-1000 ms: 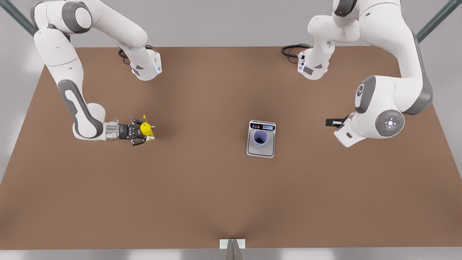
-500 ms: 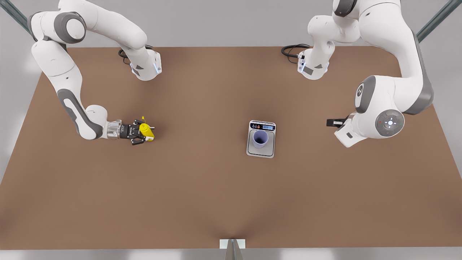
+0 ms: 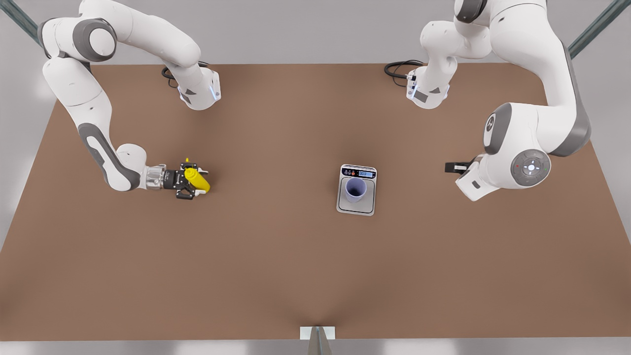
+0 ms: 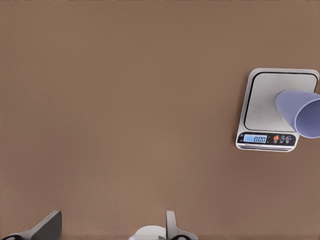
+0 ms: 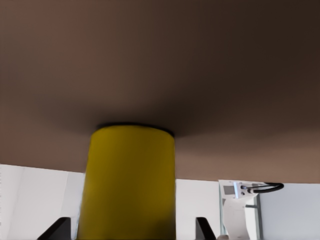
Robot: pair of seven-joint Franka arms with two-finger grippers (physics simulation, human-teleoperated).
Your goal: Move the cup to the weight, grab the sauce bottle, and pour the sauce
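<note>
The yellow sauce bottle [image 3: 198,180] stands on the brown table at the front view's left, its nozzle leaning toward the wrist. My right gripper [image 3: 195,182] reaches in level with the table and is open, one finger on each side of the bottle. In the right wrist view the bottle [image 5: 127,180] rises between the fingers [image 5: 202,227] with a small gap on each side. The lilac cup [image 3: 355,189] sits upright on the grey scale [image 3: 367,208]. My left gripper [image 3: 449,167] waits open at the front view's right; its wrist view shows the scale [image 4: 265,100] and cup [image 4: 300,112] far ahead.
Both arm bases [image 3: 199,93] [image 3: 426,93] stand at the table's far edge with black cables beside them. A small white bracket [image 3: 317,333] sits at the near edge. Bare tabletop lies between the bottle and the scale.
The right arm has dropped lower and its gripper has opened around the bottle. The bottle's nozzle now sits further toward the front view's left. Cup, scale and left arm have stayed almost still.
</note>
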